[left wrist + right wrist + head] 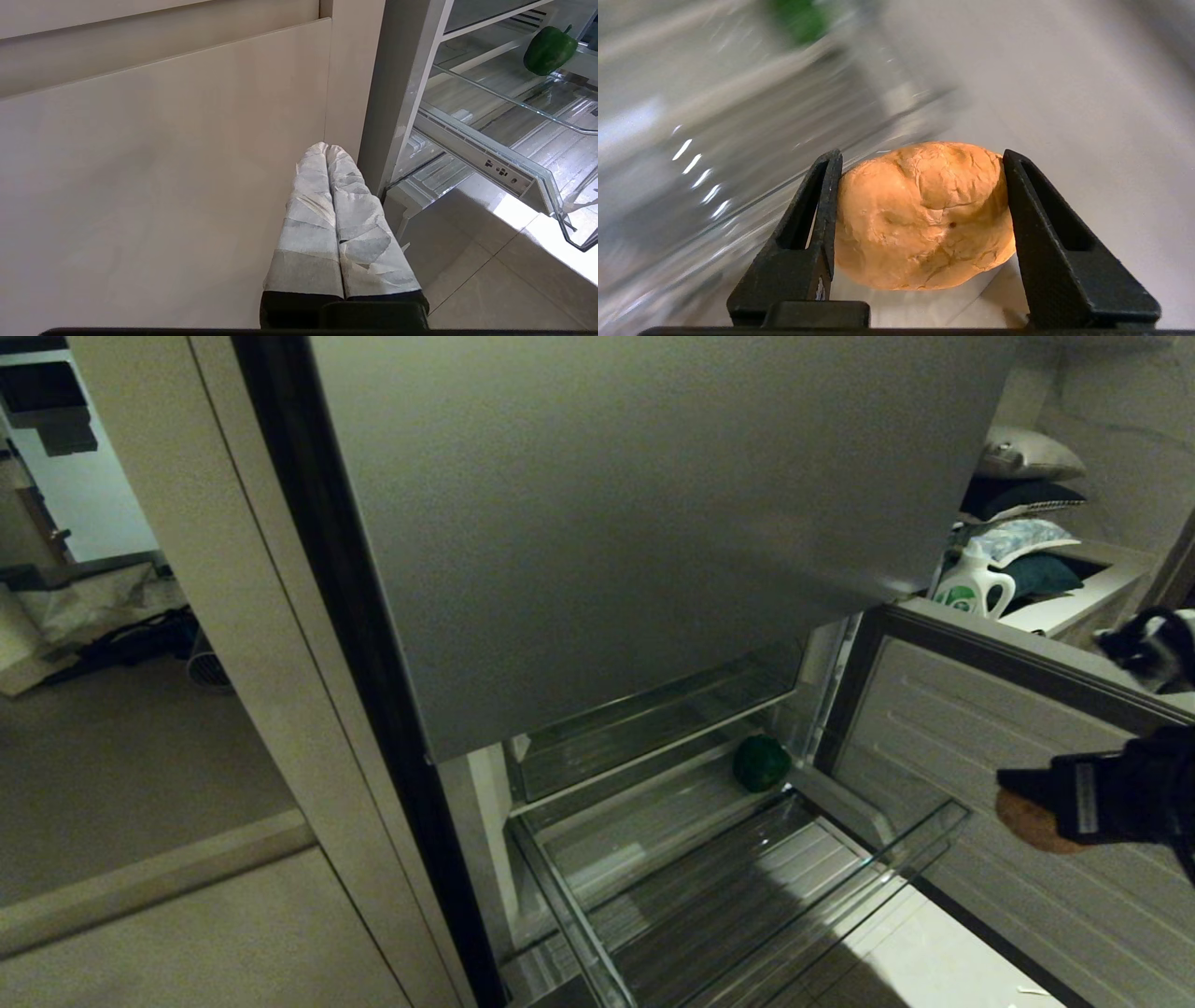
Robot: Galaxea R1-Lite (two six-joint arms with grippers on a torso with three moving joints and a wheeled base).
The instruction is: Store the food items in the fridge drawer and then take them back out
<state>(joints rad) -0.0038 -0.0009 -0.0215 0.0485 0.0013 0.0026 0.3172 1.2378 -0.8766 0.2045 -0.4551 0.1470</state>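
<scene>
Clear plastic forms the drawer [738,896], which is pulled out of the grey fridge [616,523] below the closed upper door, its ribbed floor bare. Behind it, on the glass shelf [644,803] at the drawer's back right corner, the green pepper [761,763] is seen resting beside the inner wall; in the left wrist view the same pepper [549,50] lies at the far end of the shelf, beyond the drawer rail [495,163].

At the right edge of the head view the right gripper [1036,803] is held in the air in front of the open lower door [980,803], close by the drawer's front right corner. Its black jaws are clamped on the tan potato [1032,821], which is gripped on both sides in the right wrist view, the potato [924,214] filling the gap between the two fingers [817,219]. The background there is blurred.

The left gripper [327,147] is parked low beside the pale cabinet panel [163,163], just left of the fridge's side, with its taped fingers [308,224] pressed together and nothing between them.

A white-and-green jug [971,583] stands on a ledge beyond the door.
</scene>
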